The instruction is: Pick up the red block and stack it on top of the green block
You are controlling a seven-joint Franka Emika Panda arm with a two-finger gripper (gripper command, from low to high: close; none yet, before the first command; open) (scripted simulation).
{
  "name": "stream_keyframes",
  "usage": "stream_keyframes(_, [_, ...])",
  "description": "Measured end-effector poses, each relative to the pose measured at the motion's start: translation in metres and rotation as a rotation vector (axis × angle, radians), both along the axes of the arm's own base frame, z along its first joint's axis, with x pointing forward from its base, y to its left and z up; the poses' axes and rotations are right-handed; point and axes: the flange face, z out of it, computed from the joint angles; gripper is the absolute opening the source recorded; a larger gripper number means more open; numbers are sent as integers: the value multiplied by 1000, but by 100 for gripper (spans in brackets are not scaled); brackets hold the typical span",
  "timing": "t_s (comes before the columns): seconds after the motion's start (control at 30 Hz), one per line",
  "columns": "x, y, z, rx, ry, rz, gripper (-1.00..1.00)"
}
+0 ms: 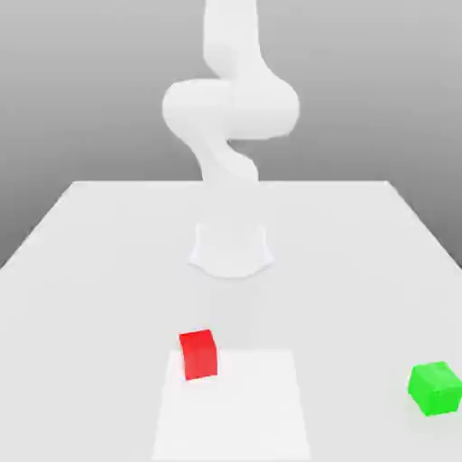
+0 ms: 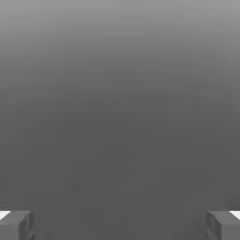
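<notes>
The red cube (image 1: 199, 355) rests on the bench (image 1: 108, 307), overlapping the far edge of a pale square patch (image 1: 236, 411), near its far-left corner in the exterior view. The jaws (image 2: 120, 226) stand wide apart with nothing between them. The green cube (image 1: 436, 389) sits well apart, toward the exterior view's right.

A: Surface in front of you?
B: White table (image 1: 90, 298). You've got a brighter white patch (image 1: 236, 415), red block (image 1: 199, 356) at its far edge, toward the exterior view's left.
A: Your green block (image 1: 435, 390)?
B: On the table, exterior view's right, well apart from red.
</notes>
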Motion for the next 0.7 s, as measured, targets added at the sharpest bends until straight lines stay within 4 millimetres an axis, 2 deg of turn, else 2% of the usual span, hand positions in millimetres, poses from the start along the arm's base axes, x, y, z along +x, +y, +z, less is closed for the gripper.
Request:
stream_keyframes(0.07, [20,-4,-44,58,65,-87,0])
stream_keyframes(0.17, [40,-12,-107,135,155,-217,0])
stream_keyframes(0.33, [50,-26,-213,247,297,-446,0])
stream_keyframes(0.5, [35,-38,-314,339,430,-692,0])
stream_keyframes(0.7, [-14,-47,-420,418,578,-1005,0])
